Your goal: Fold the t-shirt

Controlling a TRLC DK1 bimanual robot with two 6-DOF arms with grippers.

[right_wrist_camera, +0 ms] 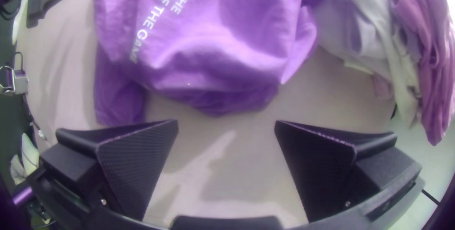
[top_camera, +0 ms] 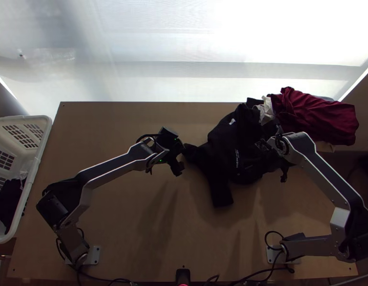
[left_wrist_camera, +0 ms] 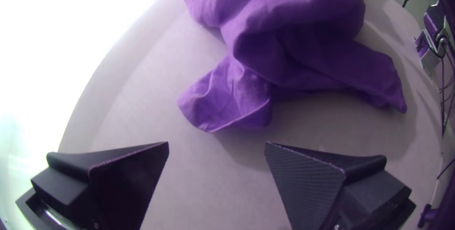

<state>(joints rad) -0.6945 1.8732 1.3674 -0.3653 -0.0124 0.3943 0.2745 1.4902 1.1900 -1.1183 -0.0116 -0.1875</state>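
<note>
Left claw (left_wrist_camera: 217, 143), right claw (right_wrist_camera: 226, 122) spread; t-shirt (top_camera: 222, 150) bunched ahead of both. Flattening judged in hand; edge grip required next.

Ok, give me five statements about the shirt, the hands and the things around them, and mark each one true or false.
1. The black shirt lies bunched on the table, not neatly folded. True.
2. The left hand is closed on the shirt. False: the left hand is open, with no cloth between its fingers.
3. The fingers of the right hand stand wide apart. True.
4. The dark red cloth lies inside the white basket. False: the dark red cloth is at the table's far right corner, and the white basket is at the table's left side.
5. The shirt carries white print. True.
</note>
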